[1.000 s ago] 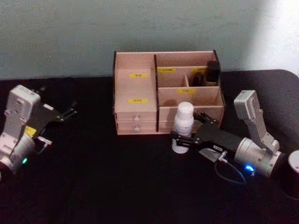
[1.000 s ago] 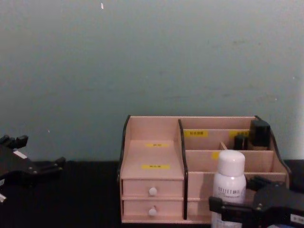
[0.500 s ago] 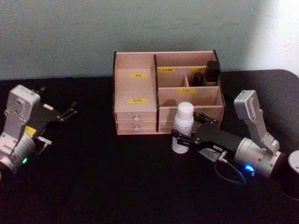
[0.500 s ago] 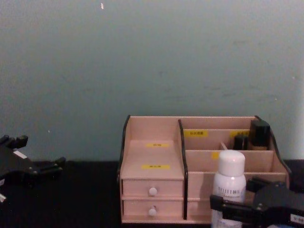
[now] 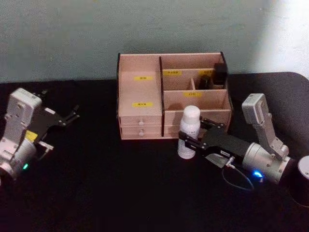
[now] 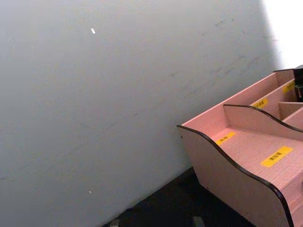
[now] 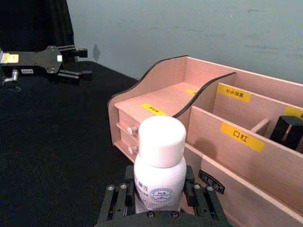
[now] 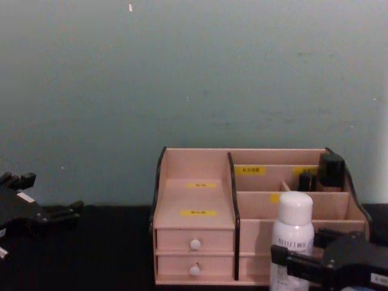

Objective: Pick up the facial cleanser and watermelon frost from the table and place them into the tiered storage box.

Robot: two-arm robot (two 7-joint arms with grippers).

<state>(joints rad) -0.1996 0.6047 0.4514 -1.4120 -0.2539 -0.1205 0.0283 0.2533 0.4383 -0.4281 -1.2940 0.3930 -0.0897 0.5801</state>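
Observation:
The facial cleanser is a slim white bottle standing upright on the black table, just in front of the tiered storage box. My right gripper is shut on the bottle's lower half, one finger on each side. In the right wrist view the bottle's cap rises above the fingers, level with the box's front wall. A squat dark round thing with a greyish top, which is a joint of my right arm, shows at the head view's right edge. My left gripper hangs open at the far left.
Small black bottles stand in the box's back right compartment. The box's front compartments behind the white bottle hold nothing. Two drawers with white knobs face me. A grey-green wall rises right behind the box.
My right gripper has shifted very slightly at the bottle. The bottle stays upright in the same spot. The left arm has not moved.

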